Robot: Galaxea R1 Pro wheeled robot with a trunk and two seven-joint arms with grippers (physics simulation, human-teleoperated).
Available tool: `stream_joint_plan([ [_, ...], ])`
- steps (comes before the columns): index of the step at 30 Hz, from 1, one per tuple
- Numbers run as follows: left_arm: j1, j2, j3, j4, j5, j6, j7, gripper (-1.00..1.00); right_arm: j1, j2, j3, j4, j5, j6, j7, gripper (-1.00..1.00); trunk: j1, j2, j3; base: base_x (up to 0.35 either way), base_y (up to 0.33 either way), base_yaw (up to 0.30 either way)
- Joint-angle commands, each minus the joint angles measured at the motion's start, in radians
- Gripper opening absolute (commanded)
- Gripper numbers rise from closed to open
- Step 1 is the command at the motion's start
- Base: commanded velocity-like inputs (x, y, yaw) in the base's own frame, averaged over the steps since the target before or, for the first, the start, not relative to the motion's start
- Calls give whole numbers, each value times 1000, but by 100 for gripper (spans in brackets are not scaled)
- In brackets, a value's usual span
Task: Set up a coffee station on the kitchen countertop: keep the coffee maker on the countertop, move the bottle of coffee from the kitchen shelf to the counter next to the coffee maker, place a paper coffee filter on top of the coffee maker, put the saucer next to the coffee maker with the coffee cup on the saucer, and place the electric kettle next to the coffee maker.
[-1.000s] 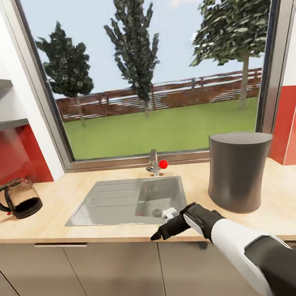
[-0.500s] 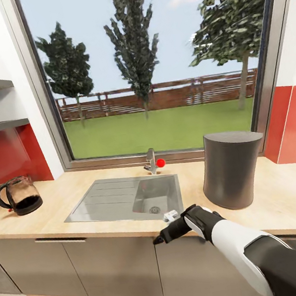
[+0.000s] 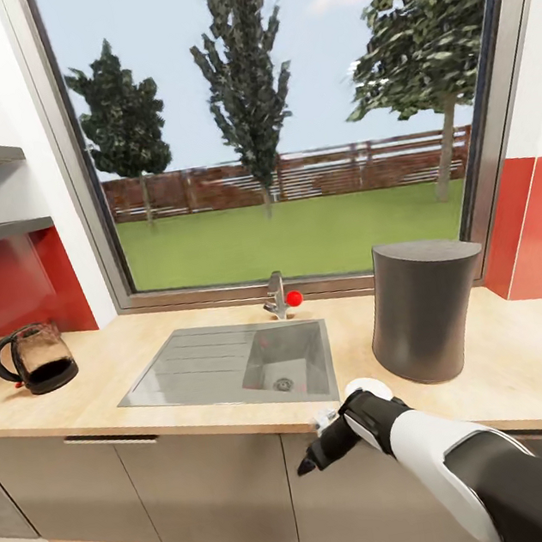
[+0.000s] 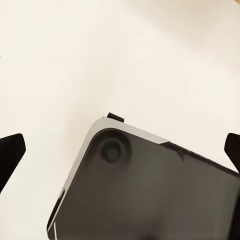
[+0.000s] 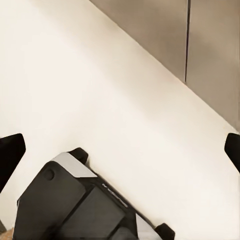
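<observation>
Right arm (image 3: pixel 456 460): glossy white forearm shell, dark grey upper segment, black wrist cuff. Right gripper (image 3: pixel 313 462): black, tapered fingers. Both wrist views: black fingertips (image 5: pixel 10 152) at frame edges. Base (image 4: pixel 150 190): dark grey plate, rounded corner, silver edge trim, round recessed bolt near corner.

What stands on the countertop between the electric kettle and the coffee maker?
Only the inset steel sink with its faucet lies between the electric kettle and the coffee maker. Nothing visible stands on the countertop strip before the sink.
</observation>
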Motion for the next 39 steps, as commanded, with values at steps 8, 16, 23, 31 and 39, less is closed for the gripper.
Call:
stream_joint_plan([
  [8, 0, -4, 5, 1, -6, -2, -2, 100, 9, 0, -3, 81, 87, -5, -4, 100, 0, -1, 0, -111, -34, 0],
  [16, 0, -40, -1, 1, -12, -3, -2, 100, 27, 0, -3, 84, 93, -8, -86, 100, 0, -1, 0, -293, -154, 0],
  [23, 0, -46, -1, 1, -13, -5, -2, 100, 67, -9, -3, 84, 98, -38, -108, 100, 0, -1, 0, -297, -185, 0],
  [31, 0, -46, -2, 1, -14, -6, -2, 100, 158, -102, -3, 84, 120, -108, -165, 100, 0, -1, 0, -297, -185, 0],
  [39, 0, -48, -2, -2, -16, -7, 4, 100, 238, -241, -5, 86, 104, -200, -227, 100, 0, -1, 0, -297, -184, 0],
])
